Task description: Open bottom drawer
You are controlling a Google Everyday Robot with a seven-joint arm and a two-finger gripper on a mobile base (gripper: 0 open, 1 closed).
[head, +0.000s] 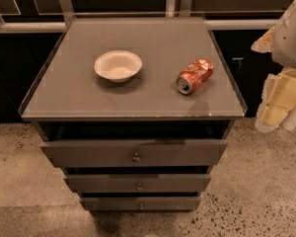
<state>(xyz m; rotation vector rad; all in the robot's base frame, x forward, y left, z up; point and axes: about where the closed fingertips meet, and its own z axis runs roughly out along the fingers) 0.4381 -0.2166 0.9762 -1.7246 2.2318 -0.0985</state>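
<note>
Logs white bowl (118, 65) and dented orange can (194, 76) lying apart on grey cabinet top (79, 93); finds bottom drawer (140, 203) lowest of three fronts, near floor (256, 181); spots gripper (276, 102) at right edge, beside cabinet, open and empty.

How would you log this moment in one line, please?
bottom drawer: untouched | gripper: far right, beside cabinet, clear of knob | on top: bowl, can

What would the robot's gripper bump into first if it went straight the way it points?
The gripper hangs at the right edge, beside the grey cabinet, and seems to point downward. Going straight, it would probably hit the speckled floor first, not the bottom drawer, though depth is unclear.
</note>
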